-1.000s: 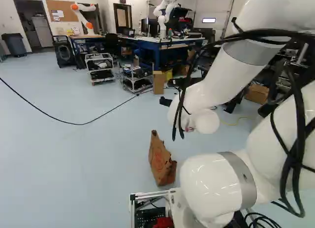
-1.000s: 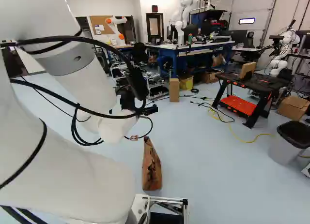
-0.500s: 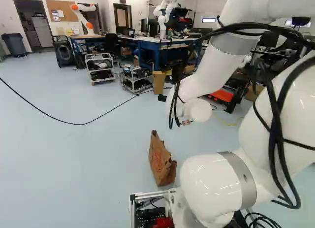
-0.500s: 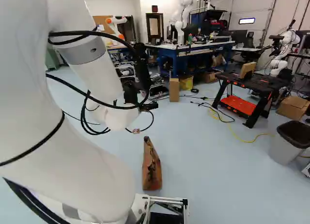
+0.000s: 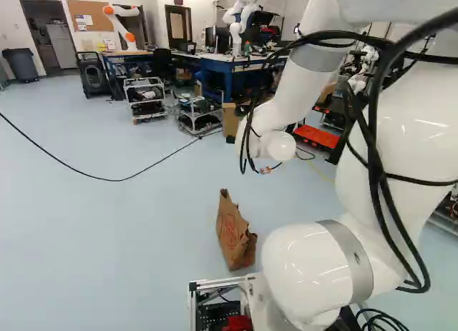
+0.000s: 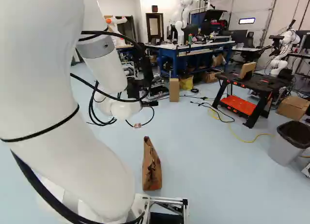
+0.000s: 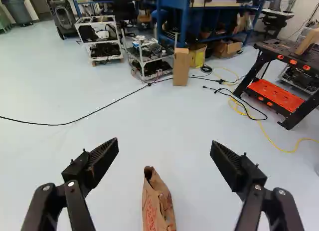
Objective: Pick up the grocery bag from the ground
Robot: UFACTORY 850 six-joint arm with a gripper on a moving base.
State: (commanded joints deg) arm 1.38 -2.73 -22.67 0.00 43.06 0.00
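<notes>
Next, lower claw (image 7: 165, 150) – wide open – toward paper bag (image 7: 157, 207), upright on floor (image 7: 129, 126) ahead; straddle evenly from above, descend slowly to avoid toppling, then close firmly.

A blue workbench (image 6: 169, 53) stands beyond the pale floor (image 6: 218, 175), before white walls (image 6: 114, 4).

Bag (image 5: 232, 236) of creased, matt paper; smooth, glossy arm (image 5: 297, 265) with dull metal band (image 5: 353, 256); smooth floor (image 5: 100, 238); far left, 2 metal carts (image 7: 106, 58).
</notes>
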